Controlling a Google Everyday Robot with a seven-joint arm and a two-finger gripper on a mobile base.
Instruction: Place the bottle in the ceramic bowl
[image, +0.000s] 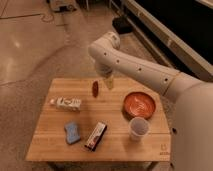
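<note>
A wooden table (45, 150) filled the lower view, and the white arm (135, 67) reached over its far side from the right. The ceramic bowl (139, 104) sat near the right edge, a white cup (138, 128) just in front. The bottle (66, 103) lay on its side at the left, well apart from the bowl. The gripper (108, 81) hung above the far edge, jaws apart and empty, beside a small reddish-brown object (95, 88).

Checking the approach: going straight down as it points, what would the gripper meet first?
Probably the bare table near its far edge, beside the small brown object; the gripper hangs there, away from the bottle. Depth is uncertain.
</note>
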